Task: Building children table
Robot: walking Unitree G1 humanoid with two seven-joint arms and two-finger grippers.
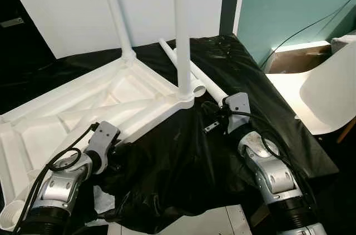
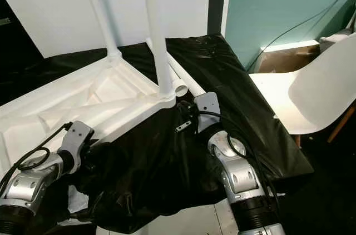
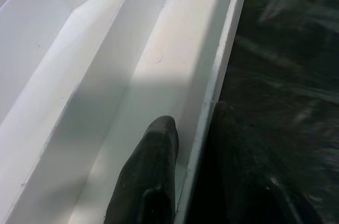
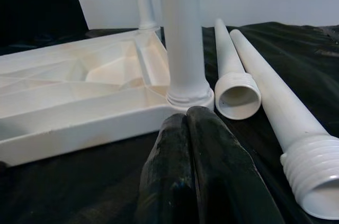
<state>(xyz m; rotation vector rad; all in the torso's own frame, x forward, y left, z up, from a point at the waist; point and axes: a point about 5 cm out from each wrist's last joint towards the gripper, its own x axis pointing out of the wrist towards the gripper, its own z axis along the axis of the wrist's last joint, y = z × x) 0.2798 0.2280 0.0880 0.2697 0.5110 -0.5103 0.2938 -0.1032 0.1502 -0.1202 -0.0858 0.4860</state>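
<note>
Black plastic sheeting (image 1: 183,157) is covering the work surface, with a white wall panel (image 1: 67,7) standing behind it and a teal wall (image 1: 289,1) rising at the far right.

At the left, the left gripper (image 3: 196,144) is clamping the near rim of the upturned white tabletop (image 1: 72,113). In the left wrist view one black finger (image 3: 151,176) is lying inside the ribbed underside while the other is sitting outside on the sheeting, so the jaws are standing narrow with the thin edge pinched between them.

Toward the middle, the tabletop is lying upside down on the sheeting, its ribbed underside facing up. Two white legs are already standing upright in its corner sockets: the far leg (image 1: 115,10) at the back corner and the near leg (image 1: 182,29) at the corner closest to the right arm.

Just right of that near corner, two loose legs are lying side by side on the sheeting, touching or nearly so. The shorter-looking loose leg (image 4: 229,65) is showing its open hollow end, and the threaded loose leg (image 4: 280,113) is showing ridged screw threads at its near end.

Further right, the right gripper (image 4: 193,139) is hovering low over the sheeting, aimed at the base of the near leg, its two fingers pressed together and holding nothing.

At the far right, a white moulded chair (image 1: 328,90) is standing beside the table, well apart from the legs.
</note>
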